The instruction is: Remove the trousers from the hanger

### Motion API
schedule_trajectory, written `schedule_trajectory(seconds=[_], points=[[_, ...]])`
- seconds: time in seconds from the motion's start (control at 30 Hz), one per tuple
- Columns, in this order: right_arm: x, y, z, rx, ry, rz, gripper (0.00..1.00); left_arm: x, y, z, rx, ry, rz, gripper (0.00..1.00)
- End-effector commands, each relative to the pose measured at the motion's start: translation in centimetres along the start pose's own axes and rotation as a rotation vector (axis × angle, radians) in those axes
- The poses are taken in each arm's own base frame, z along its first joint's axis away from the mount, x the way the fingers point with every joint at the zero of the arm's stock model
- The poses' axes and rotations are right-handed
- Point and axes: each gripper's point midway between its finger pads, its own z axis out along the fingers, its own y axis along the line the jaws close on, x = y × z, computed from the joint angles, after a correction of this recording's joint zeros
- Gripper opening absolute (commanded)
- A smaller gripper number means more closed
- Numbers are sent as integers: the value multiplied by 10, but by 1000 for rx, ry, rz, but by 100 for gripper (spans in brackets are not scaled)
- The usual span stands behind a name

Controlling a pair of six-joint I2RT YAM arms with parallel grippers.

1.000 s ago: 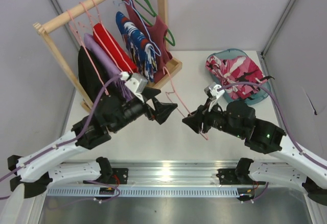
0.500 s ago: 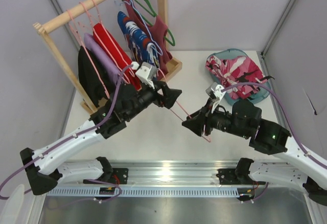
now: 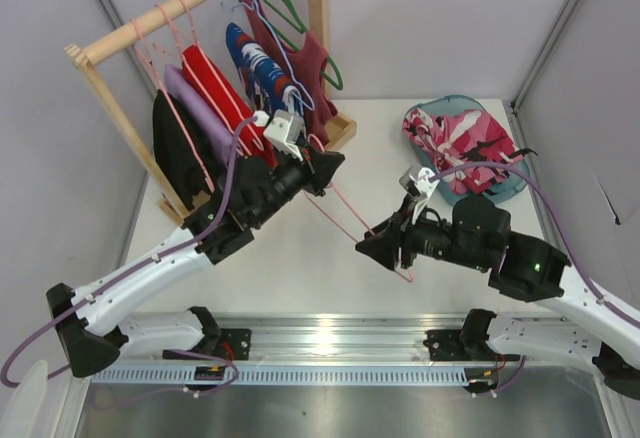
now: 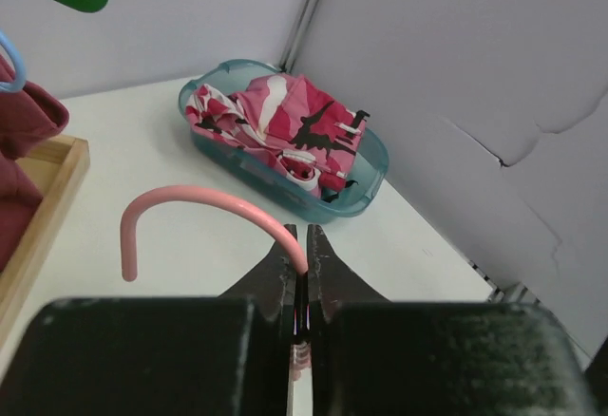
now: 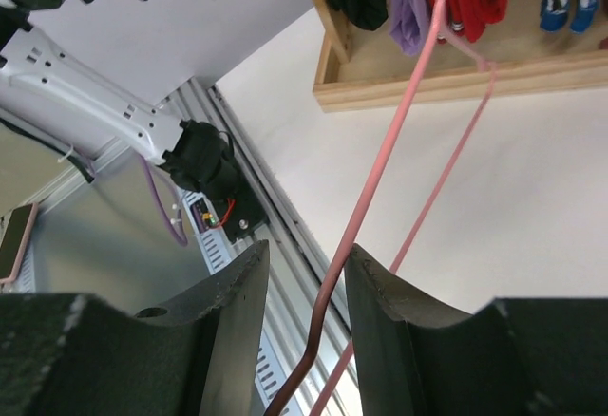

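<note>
The trousers [image 3: 462, 138], pink with red, white and black patches, lie bunched in a teal basket [image 3: 505, 190] at the right rear; the left wrist view shows the trousers [image 4: 285, 122] too. The bare pale-pink hanger [image 3: 345, 213] spans between both arms above the table. My left gripper [image 3: 333, 168] is shut on the hanger's neck just below the hook [image 4: 209, 200]. My right gripper [image 3: 368, 245] grips the hanger's lower corner, its jaws partly apart with the wire [image 5: 380, 179] running between them.
A wooden rack [image 3: 110, 98] at the left rear carries black, lilac, red, blue-patterned and maroon garments on hangers, with a green hanger [image 3: 290, 8] at its far end. Its wooden base [image 5: 418, 88] sits just beyond the held hanger. Grey walls enclose the table.
My left gripper moved right and toward the rack, then shut on the hanger's neck. The hanger's hook end has shifted slightly. The right arm has barely moved.
</note>
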Motion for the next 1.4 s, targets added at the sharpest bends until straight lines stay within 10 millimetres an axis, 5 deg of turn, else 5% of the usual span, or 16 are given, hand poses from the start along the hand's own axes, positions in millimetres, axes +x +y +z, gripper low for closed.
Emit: schedule_trajectory(seconds=[0.0,0.07,0.13,0.43,0.53,0.8,1.07,1.17,1.27,1.3,1.37], points=[[-30,-6,-11,69,-83,-10,0,-27,-12,-10,35,-71,-38,0],[-30,-16,-7,127,-66,-5,9,-30,-12,-12,35,-77,-14,0],[-29,-28,-9,196,-39,-1,31,-33,-11,-13,23,-71,7,0],[-20,-54,8,357,103,21,73,-14,5,-1,-76,-8,46,0],[-23,-57,11,388,139,9,79,-7,6,3,-111,11,84,0],[-24,-59,22,405,152,-26,79,-4,15,10,-188,30,80,0],[15,-64,40,466,261,-133,76,-13,9,14,-180,36,75,0],[20,-64,44,473,268,-141,69,-14,8,13,-178,32,72,0],[15,-63,44,472,242,-137,49,-12,10,13,-185,37,74,0],[13,-63,43,475,231,-130,34,-11,11,12,-189,39,75,0],[7,-63,39,481,202,-125,26,-11,12,12,-190,37,75,0]])
